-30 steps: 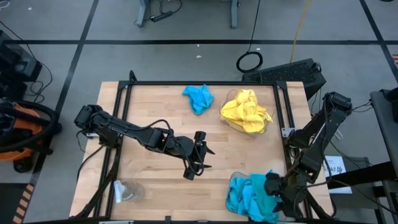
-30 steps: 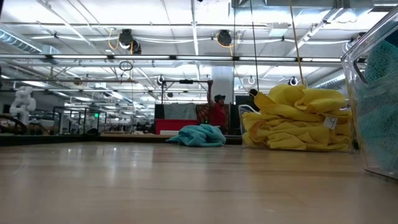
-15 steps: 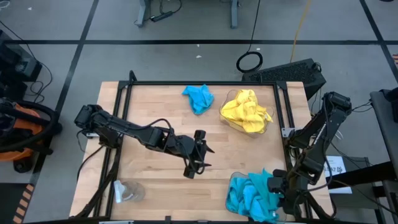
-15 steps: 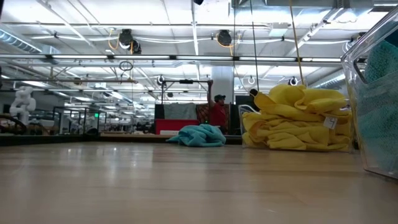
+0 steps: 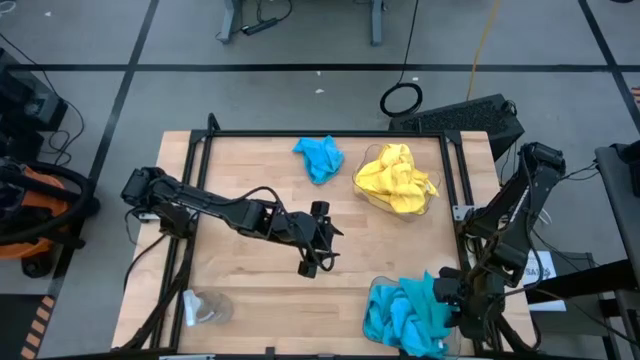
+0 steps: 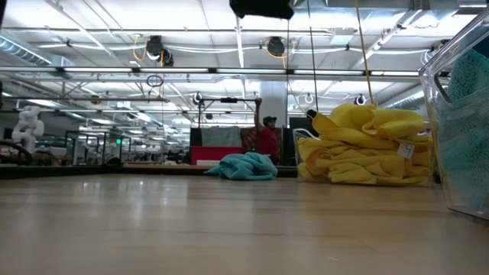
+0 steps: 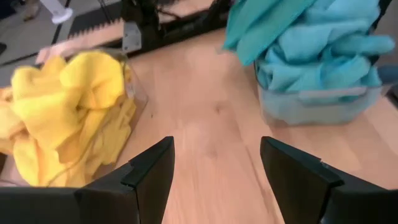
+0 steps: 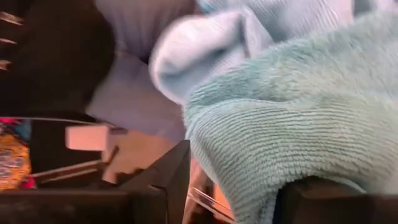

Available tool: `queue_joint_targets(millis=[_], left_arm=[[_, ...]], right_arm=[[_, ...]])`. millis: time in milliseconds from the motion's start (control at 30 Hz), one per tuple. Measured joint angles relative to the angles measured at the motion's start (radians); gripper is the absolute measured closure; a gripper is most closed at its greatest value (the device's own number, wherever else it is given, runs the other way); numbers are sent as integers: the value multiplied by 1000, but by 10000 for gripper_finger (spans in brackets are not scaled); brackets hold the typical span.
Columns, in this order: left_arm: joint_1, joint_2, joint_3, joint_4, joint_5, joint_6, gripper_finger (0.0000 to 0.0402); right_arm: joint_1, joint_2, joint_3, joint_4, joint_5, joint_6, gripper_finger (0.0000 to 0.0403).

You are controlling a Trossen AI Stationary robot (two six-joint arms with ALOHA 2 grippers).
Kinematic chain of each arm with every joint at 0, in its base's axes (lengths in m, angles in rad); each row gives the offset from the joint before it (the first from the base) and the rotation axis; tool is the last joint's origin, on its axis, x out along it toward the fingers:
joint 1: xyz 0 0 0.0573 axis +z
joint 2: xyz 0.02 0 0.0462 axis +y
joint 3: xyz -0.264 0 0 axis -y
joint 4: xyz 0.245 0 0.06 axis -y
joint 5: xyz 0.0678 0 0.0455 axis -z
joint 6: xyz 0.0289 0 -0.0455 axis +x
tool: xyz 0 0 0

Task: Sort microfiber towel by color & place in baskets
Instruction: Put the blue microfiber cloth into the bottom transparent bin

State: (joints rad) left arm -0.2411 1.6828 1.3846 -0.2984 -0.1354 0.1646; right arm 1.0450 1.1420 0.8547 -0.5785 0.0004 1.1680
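At twelve o'clock on the worktop [image 5: 240,180], a crumpled turquoise towel [image 5: 320,157] runs lengthwise toward six; left pincer [image 5: 322,240] released, right pincer [image 5: 447,300] unclear.

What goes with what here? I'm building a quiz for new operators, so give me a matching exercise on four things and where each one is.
Things:
1. yellow towels
2. loose blue towel
3. left end effector
4. blue towel pile

Places:
A. in the near-right basket
B. lying on the table by its far edge
C. open, above the table's bare middle
D. in the far-right basket

Pairs: 1-D, 2-B, 3-C, 4-A
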Motion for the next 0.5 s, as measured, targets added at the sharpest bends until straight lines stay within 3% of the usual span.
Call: queue_joint_targets(millis=[367,500], left_arm=[[0,19,0,-22,-11,5,158],[0,24,-1,-28,-11,7,158]], right_arm=[[0,-24,1,10,27,0,224],[0,-24,1,0,30,8,236]])
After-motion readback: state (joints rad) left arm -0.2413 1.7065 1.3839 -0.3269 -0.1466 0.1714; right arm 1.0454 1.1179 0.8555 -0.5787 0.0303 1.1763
